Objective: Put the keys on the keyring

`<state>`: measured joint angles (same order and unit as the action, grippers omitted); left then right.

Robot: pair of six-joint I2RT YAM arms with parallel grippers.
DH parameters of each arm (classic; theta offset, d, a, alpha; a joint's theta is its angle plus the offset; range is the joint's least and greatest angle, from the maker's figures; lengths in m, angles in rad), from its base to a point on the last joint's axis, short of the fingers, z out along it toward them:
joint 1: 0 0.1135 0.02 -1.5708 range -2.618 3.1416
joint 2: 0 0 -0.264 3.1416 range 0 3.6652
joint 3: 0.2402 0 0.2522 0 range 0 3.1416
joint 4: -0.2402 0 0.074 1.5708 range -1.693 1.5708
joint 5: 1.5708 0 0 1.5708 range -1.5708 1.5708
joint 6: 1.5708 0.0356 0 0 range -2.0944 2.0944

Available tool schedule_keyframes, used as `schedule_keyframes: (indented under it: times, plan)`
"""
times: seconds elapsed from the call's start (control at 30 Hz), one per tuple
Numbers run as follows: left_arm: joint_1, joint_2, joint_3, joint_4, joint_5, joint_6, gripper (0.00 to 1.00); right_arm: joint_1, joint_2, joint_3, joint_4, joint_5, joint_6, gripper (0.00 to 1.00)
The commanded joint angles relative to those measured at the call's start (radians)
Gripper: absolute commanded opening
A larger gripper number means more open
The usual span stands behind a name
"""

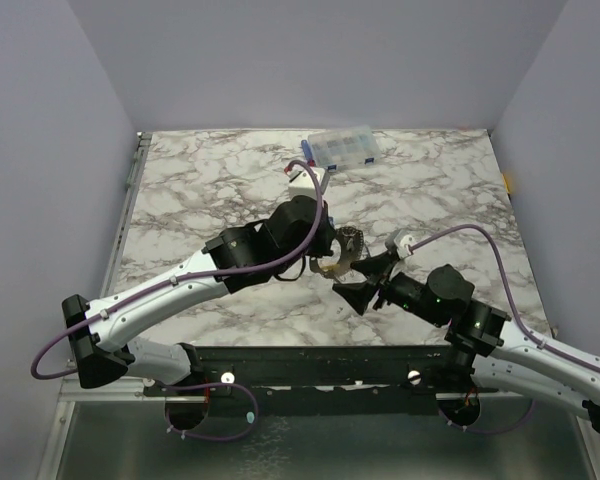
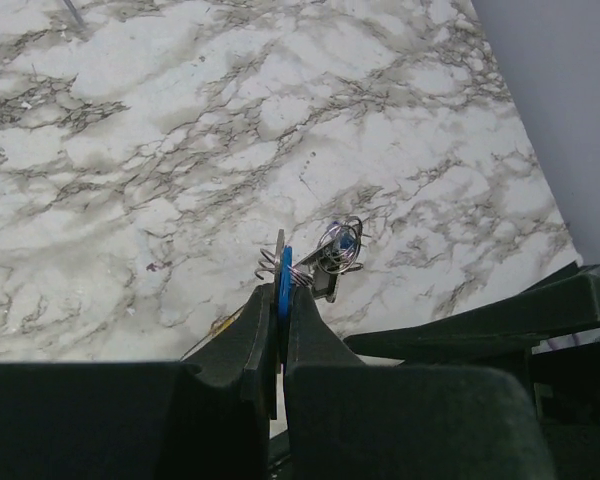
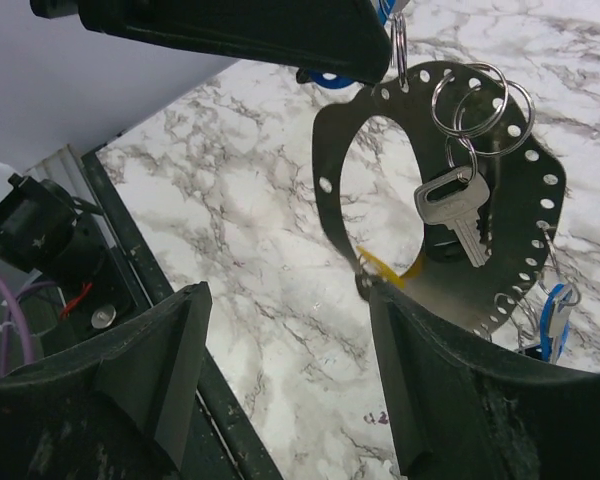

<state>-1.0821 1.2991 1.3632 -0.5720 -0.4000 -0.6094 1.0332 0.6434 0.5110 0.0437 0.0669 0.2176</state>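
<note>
Left gripper [image 2: 280, 298] is seen clamped on the keyring [image 3: 525, 210] at its top edge, above the marble table [image 1: 200, 190]. Right gripper [image 3: 285, 300] is spread wide, keyring at its one o'clock. A silver key [image 3: 452, 208] is hung on it.

Dull metal keyring [image 3: 528, 232], shiny metal key [image 3: 448, 196], marble-look table [image 1: 200, 190]

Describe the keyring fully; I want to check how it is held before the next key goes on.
The keyring is a thin, flat silver-grey metal hoop with a wide open middle and small holes along its band. It hangs over the marble table, its top edge clamped in the shut left pincer. Wire split rings through the holes carry a silver key; a blue tag hangs lower down. The open right pincer sits just below; contact is unclear.
</note>
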Motion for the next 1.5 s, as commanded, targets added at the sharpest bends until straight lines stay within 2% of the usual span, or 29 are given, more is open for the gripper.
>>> schedule_keyframes:
  times: [0.0,0.23,0.43,0.63,0.77,1.17,1.27,1.47]
  plan:
    - [0.002,-0.018,0.039,-0.012,-0.062,-0.194,0.0,0.004,-0.008,-0.01,0.096,0.03,-0.002,0.74]
    - [0.025,-0.003,0.026,-0.031,0.005,-0.516,0.0,0.004,-0.034,-0.039,0.144,0.029,-0.027,0.8]
    - [0.027,-0.003,0.0,-0.015,0.002,-0.708,0.0,0.004,-0.034,-0.049,0.16,0.044,-0.019,0.98]
    - [0.027,-0.055,-0.075,0.075,-0.042,-0.857,0.0,0.004,-0.03,-0.084,0.245,0.083,-0.045,1.0]
    - [0.026,-0.084,-0.155,0.203,-0.016,-0.911,0.0,0.004,-0.029,-0.102,0.324,0.101,-0.087,1.0]
    - [0.026,-0.132,-0.276,0.379,0.012,-1.044,0.0,0.004,0.079,-0.105,0.499,0.254,-0.17,1.0]
    - [0.027,-0.131,-0.287,0.418,0.024,-1.074,0.0,0.004,0.124,-0.13,0.604,0.249,-0.203,1.0]
    - [0.027,-0.134,-0.3,0.478,0.046,-1.093,0.0,0.004,0.199,-0.233,0.929,0.245,-0.337,1.0]
